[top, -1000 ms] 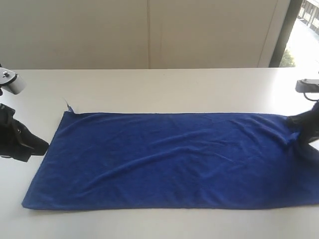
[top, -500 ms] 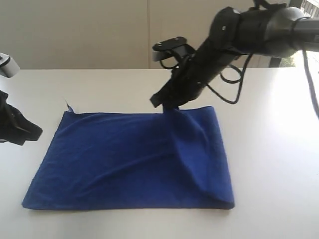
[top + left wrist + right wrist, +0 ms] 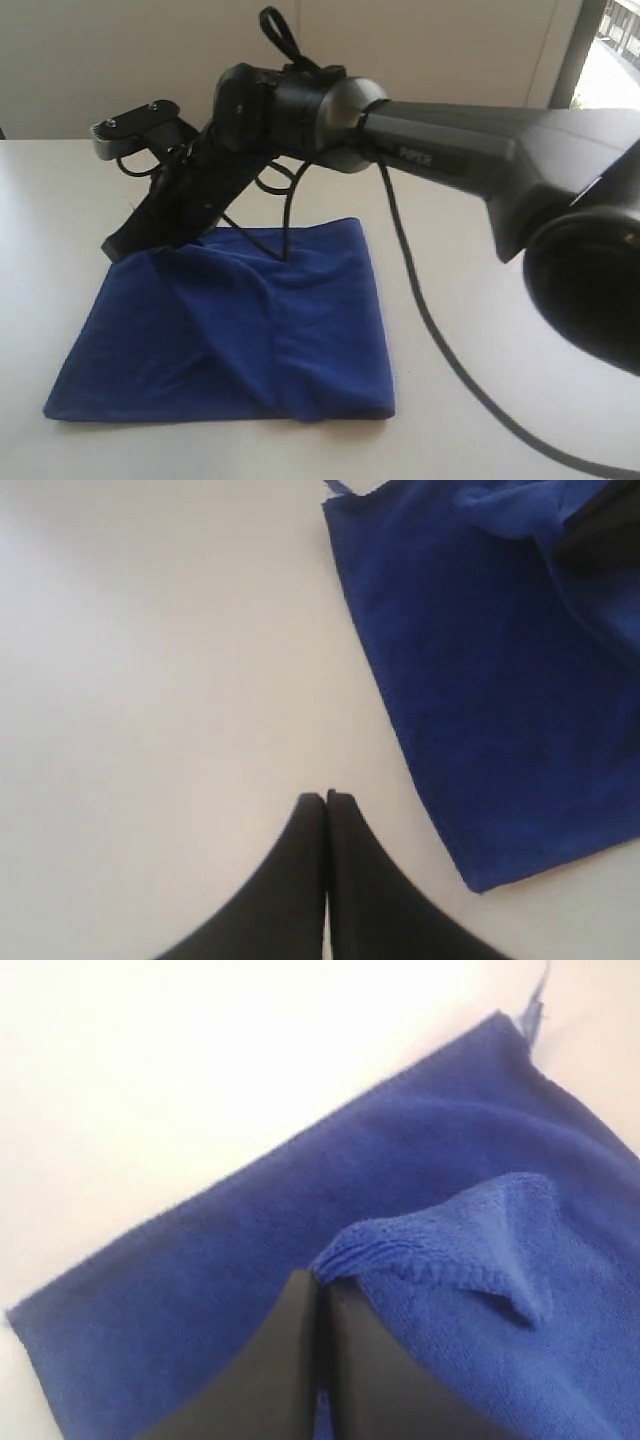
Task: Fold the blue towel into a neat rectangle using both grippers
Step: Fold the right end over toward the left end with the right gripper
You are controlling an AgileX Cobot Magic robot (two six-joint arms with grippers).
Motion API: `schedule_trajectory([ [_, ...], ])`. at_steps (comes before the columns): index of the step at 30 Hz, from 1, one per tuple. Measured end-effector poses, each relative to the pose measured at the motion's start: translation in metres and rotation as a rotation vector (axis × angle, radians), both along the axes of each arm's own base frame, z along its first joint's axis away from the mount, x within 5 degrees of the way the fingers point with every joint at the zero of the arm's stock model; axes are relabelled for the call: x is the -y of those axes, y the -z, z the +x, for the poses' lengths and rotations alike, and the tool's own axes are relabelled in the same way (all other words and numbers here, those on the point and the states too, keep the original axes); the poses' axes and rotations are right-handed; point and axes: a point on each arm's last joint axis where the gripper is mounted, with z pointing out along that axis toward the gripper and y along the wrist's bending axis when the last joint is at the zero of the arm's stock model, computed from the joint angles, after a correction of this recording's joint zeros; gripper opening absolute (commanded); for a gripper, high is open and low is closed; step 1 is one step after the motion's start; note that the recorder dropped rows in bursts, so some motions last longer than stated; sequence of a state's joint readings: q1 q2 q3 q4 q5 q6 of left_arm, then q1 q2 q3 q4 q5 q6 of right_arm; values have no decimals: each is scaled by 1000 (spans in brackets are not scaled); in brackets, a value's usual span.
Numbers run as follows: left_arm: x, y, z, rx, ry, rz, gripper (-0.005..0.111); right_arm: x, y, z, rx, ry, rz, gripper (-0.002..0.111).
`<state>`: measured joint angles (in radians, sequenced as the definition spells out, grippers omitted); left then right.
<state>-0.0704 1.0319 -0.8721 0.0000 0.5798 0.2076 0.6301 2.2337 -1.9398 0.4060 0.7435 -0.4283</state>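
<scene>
My right gripper (image 3: 318,1278) is clamped shut on one hemmed corner of the blue towel (image 3: 250,340), pinching only the very tip of the hem, and holds it just above the far corner on the left side of the cloth, near the loose thread (image 3: 537,1005). That thin bite is my first worry: the corner could slip free before it lines up, dropping short and leaving the edges askew. The lifted layer hangs slack, with a diagonal ridge running toward the near fold, so letting go from here would likely press a crease in rather than lay it flat. The arm's black cable (image 3: 288,215) dangles right over the cloth and could drag the top layer as the arm withdraws. My left gripper (image 3: 326,798) is fully closed on nothing, over bare table (image 3: 60,200) just beside the towel's edge, so nothing pins the bottom layer, and any tug could shift the whole cloth.
</scene>
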Motion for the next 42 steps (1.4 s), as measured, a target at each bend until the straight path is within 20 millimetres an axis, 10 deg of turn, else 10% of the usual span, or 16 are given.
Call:
schedule_trajectory([
  [11, -8, -5, -6, 18, -70, 47, 0, -43, 30, 12, 13, -12, 65, 2],
  [18, -8, -5, -7, 18, -78, 45, 0, -48, 64, 16, -43, -3, 57, 64],
  [29, -8, -2, -4, 1, -76, 41, 0, -5, -29, 12, 119, -64, -110, 57],
  [34, 20, 23, 45, -188, 213, -72, 0, 53, -27, 30, -41, -68, -170, 57],
  [42, 39, 10, 126, -336, 517, -80, 0, 65, 0, 23, -158, -191, -181, 57],
])
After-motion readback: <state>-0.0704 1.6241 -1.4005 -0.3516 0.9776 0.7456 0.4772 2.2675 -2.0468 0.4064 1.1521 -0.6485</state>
